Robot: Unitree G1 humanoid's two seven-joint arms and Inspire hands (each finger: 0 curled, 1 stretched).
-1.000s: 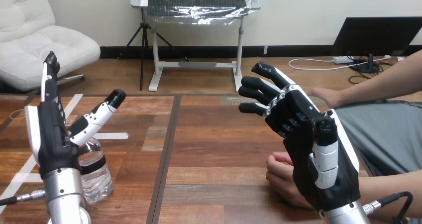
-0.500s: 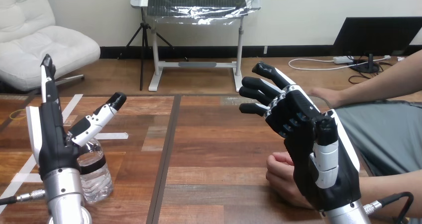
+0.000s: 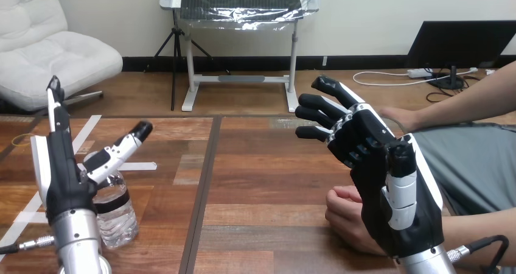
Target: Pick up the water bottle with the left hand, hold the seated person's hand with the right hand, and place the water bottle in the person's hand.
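Presently: brown plank wooden table (image 3: 261,182). Black-and-white right hand (image 3: 389,189), fingers spread, in front of the person's curled hand (image 3: 344,216); contact unclear. Left hand (image 3: 61,170), fingers wide, ungripped. Clear plastic water bottle (image 3: 112,210), upright behind left wrist. Advice: lower, wrap bottle's body squarely.

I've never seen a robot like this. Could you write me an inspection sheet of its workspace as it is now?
Surface: wooden table, dark seam down its middle.
Job's things: water bottle upright at near left, not yet lifted; person's near hand resting on the table at near right.
Clutter: white tape strips on the left half.
Hands: left hand open, upright before the bottle, not gripping it; right hand open, raised over the person's near hand, contact cannot be told.
Cables: thin yellow wire at the table's far left; black cable at each robot wrist.
Surroundings: person's far hand at the table's far right edge.
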